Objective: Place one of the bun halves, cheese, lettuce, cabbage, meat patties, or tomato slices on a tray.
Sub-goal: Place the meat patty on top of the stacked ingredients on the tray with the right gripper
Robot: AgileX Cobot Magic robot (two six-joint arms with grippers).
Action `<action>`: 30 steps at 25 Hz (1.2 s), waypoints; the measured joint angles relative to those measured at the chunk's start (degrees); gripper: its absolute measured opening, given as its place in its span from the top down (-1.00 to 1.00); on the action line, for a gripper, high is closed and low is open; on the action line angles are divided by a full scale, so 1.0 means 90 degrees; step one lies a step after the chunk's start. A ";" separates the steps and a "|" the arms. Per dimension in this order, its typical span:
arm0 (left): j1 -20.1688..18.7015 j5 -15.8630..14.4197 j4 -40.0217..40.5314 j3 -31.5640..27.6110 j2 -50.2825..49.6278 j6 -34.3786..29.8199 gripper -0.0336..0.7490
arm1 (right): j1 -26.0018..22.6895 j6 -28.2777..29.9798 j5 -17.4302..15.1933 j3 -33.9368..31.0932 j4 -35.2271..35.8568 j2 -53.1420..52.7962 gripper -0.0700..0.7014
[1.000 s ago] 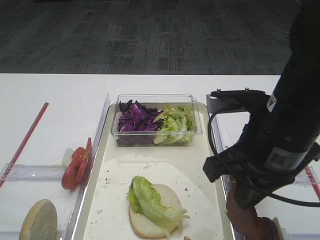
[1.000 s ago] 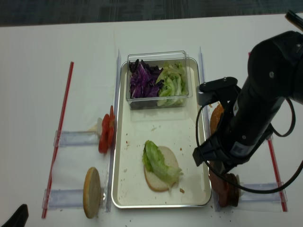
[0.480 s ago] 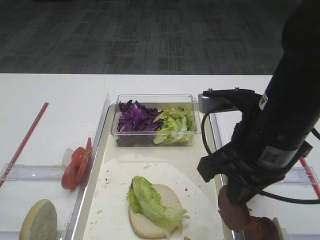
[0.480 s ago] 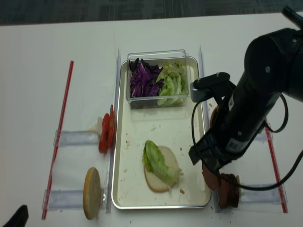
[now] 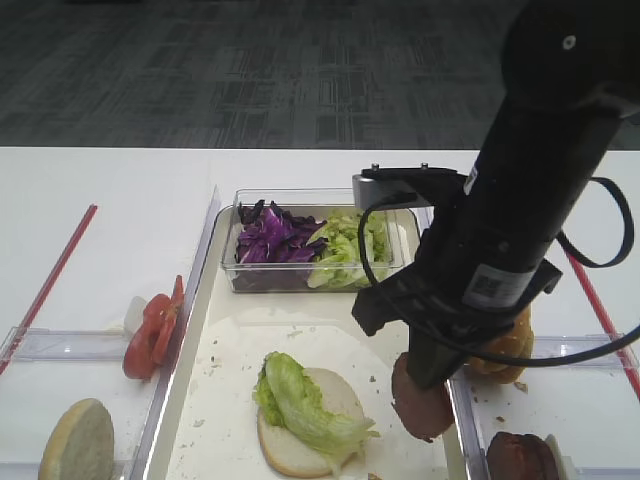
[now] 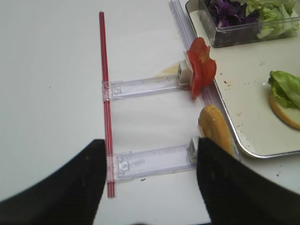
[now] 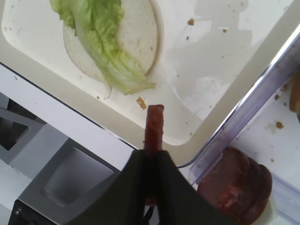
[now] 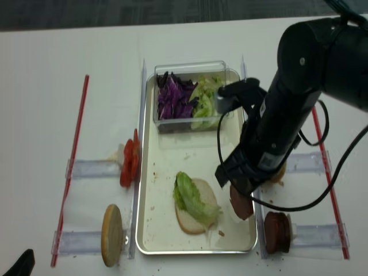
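- A bun half (image 8: 112,234) stands on edge in a clear holder at the far left of the worktop (image 8: 40,115); above it the tomato slices (image 8: 129,164) sit in theirs, untouched;
- The left hand (image 6: 150,178) hangs over that side; its fingers (image 6: 70,187) stand apart with nothing between them;
- On the tray (image 8: 150,244) a pale bun base (image 8: 198,214) lies with a lettuce leaf (image 8: 188,195) on it; the clear box (image 8: 190,95) of purple cabbage (image 8: 172,95) and more lettuce rests at the far end;
- The right hand (image 7: 151,157) is closed on a meat patty (image 8: 240,201), held on edge above the tray's right side, just beside the bun base; I judge it lifted but not yet laid;
- The remaining meat patties (image 8: 276,232) stand right of the tray.
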State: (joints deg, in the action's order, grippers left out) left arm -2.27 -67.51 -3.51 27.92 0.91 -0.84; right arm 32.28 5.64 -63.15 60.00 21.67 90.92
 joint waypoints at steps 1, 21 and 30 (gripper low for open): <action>0.0000 0.0000 0.0000 0.0000 0.0000 0.0000 -0.18 | 0.0000 0.0060 0.0002 0.0036 0.0029 0.0084 0.65; 0.0000 0.0000 0.0000 0.0000 0.0000 0.0000 -0.18 | -0.0910 0.3012 -0.0441 0.0393 0.2711 0.1124 0.65; 0.0000 0.0000 0.0000 0.0000 0.0000 0.0000 -0.18 | -0.0921 0.3751 -0.0527 0.0697 0.3446 0.1891 0.65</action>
State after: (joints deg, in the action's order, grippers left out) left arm -2.27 -67.51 -3.51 27.92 0.91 -0.84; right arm 23.99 39.40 -67.89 66.28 52.69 107.93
